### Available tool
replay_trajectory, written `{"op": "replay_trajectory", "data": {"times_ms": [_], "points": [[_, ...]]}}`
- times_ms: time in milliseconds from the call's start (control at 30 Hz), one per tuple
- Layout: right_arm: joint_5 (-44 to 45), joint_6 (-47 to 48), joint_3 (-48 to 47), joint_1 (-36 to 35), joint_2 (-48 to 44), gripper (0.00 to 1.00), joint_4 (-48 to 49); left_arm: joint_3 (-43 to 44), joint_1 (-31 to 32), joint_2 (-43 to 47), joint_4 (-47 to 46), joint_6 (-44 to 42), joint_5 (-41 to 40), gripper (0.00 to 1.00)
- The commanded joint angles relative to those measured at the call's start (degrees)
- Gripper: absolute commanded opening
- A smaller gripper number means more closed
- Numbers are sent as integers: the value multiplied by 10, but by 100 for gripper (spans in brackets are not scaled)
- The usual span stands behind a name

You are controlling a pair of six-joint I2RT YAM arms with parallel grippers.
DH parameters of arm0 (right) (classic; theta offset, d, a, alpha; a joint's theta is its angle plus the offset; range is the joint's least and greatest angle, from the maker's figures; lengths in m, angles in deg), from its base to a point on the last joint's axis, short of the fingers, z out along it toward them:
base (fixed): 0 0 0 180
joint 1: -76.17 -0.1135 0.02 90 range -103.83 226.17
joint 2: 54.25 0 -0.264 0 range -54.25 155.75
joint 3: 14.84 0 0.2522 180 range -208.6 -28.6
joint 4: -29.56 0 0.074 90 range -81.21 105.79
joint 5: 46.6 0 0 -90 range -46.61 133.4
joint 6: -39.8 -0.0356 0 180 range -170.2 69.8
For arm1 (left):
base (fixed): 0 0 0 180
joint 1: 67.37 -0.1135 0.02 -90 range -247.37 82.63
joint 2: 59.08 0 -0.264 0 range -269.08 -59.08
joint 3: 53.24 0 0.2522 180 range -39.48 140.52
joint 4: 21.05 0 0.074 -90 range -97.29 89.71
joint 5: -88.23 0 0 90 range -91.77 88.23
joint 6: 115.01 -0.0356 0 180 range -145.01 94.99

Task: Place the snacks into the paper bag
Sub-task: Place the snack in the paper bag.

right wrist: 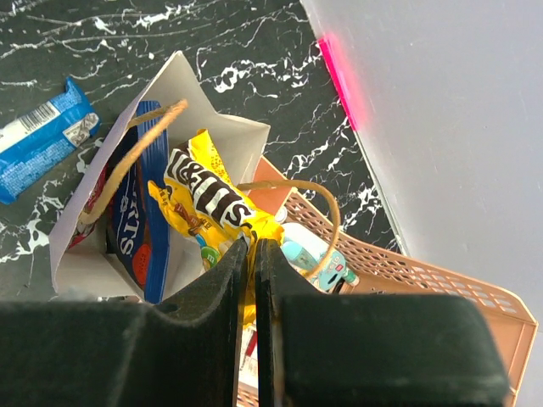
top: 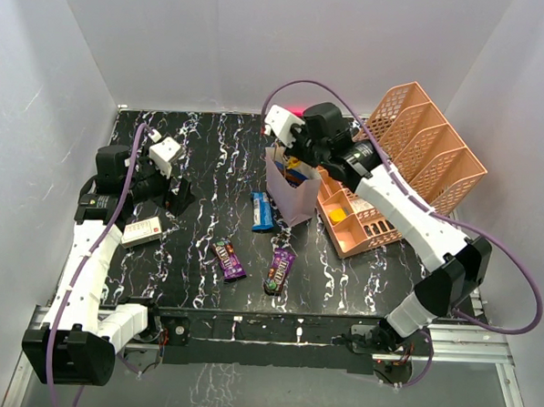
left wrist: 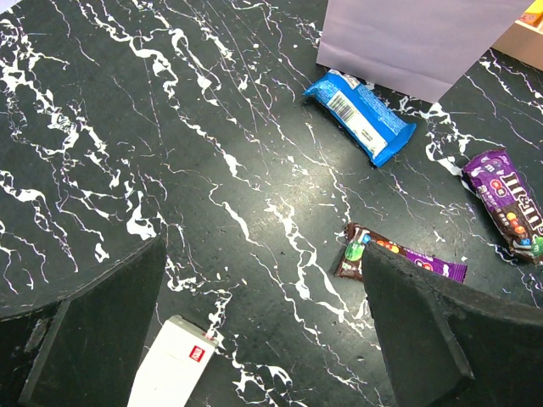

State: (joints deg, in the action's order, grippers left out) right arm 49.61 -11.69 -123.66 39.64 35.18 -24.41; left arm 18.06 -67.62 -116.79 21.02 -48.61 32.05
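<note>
The pale paper bag stands upright mid-table, with tan looped handles. My right gripper hangs over its mouth, shut on the edge of a yellow M&M's packet that lies partly inside the bag. A blue pouch stands inside the bag. A blue packet lies just left of the bag on the table. Two purple-brown M&M's packets lie nearer the front. My left gripper is open and empty, high over the table at the left.
A white box with a red mark lies by the left gripper. Salmon mesh organiser trays stand right of the bag, the low tray touching it and holding small items. White walls enclose the table.
</note>
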Motion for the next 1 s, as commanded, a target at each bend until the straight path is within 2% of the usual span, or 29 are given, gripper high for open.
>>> {"op": "replay_trajectory", "data": {"times_ms": [0,433,967], "points": [[53,13,-37,-12,19,8,14,14,1,2,-5,-4,7,98],[142,38,-44,-28,63,8,19,7,1,4,-9,-8,1,98],[113,17,-2,-33,71,11,37,5,1,8,-8,-9,-3,98]]}}
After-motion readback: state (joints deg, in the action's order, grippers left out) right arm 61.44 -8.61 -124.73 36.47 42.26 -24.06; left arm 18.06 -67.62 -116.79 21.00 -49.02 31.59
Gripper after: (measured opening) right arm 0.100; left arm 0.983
